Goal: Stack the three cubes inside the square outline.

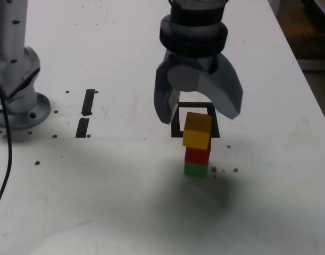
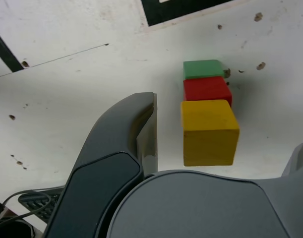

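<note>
Although the three cubes (image 1: pixel 197 146) are standing stacked, we are seeing them outside the square outline (image 1: pixel 179 119), gripper (image 1: pixel 198 114) spread empty.

Exterior view: raised, across the table (image 1: pixel 268 212), facing the arm, mid-range; wrist view: above the gripper (image 2: pixel 225 148), looking steeply down, close; shared: cube stack (image 1: pixel 197 144), outline (image 1: pixel 178 119) edge.

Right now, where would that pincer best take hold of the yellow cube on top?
Probably from above, by two opposite flat sides of the yellow cube. It tops the red and green cubes, sides bare, and it is narrower than the open pincer.
</note>
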Controlling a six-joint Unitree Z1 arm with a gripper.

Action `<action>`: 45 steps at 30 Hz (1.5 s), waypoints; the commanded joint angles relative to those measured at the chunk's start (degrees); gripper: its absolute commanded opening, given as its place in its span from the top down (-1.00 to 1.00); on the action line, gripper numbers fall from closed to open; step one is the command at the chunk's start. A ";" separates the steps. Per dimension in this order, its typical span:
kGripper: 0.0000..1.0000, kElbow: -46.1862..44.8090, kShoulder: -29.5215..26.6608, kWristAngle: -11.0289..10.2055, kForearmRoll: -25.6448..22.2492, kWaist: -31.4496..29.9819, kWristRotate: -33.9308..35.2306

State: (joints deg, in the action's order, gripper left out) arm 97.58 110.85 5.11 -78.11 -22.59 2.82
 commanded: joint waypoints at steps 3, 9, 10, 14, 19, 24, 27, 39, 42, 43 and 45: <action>-0.99 -0.20 0.97 0.46 1.30 -0.61 0.08; -0.98 -1.22 1.83 1.26 1.78 -0.96 0.08; -0.98 -1.49 1.95 1.32 1.81 -0.99 0.08; -0.96 -2.62 2.27 1.65 1.95 -1.05 0.13; -0.94 -3.03 2.71 1.91 2.00 -1.05 0.25; -0.91 -2.80 3.26 1.89 2.37 -1.18 0.28; -0.89 -2.66 3.52 1.89 2.68 -1.29 0.33; -0.42 -4.40 3.56 1.89 2.28 -1.55 1.41; -0.23 -4.76 3.41 1.75 2.30 -1.64 1.83; -0.18 -4.78 3.37 1.68 2.32 -1.67 1.92; -0.07 -4.67 3.29 1.43 2.37 -1.77 2.08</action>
State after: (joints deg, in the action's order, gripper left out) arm 92.85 114.49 6.68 -75.72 -24.17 4.80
